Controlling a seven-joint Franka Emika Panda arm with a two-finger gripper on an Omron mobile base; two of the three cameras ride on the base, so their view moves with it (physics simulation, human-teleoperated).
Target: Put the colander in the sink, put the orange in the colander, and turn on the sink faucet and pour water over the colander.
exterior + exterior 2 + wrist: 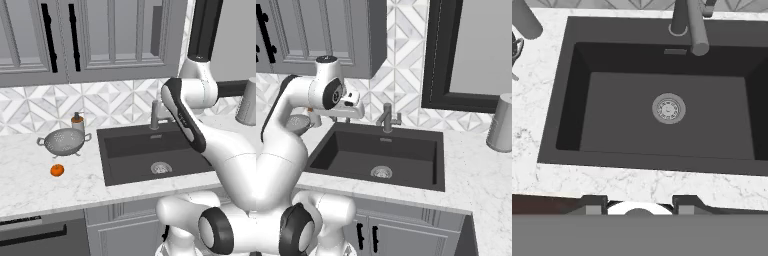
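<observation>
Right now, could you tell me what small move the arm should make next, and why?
Probably swing the gripper left toward the colander, which stands on the counter beside the orange, since the sink below the hand holds nothing.

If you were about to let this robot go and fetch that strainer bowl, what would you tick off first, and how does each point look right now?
1. Round silver-grey perforated metal colander upright on the white marble counter: ok.
2. Small bright orange fruit apart from the colander, out of the way in front of it: ok.
3. Large dark grey rectangular sink free of anything where the colander goes: ok.
4. Short grey metal faucet off, no water running: ok.
5. Gripper holding nothing between its fingertips: ok.
6. Gripper placed over the colander: not ok, it hangs above the sink's front edge.
</observation>
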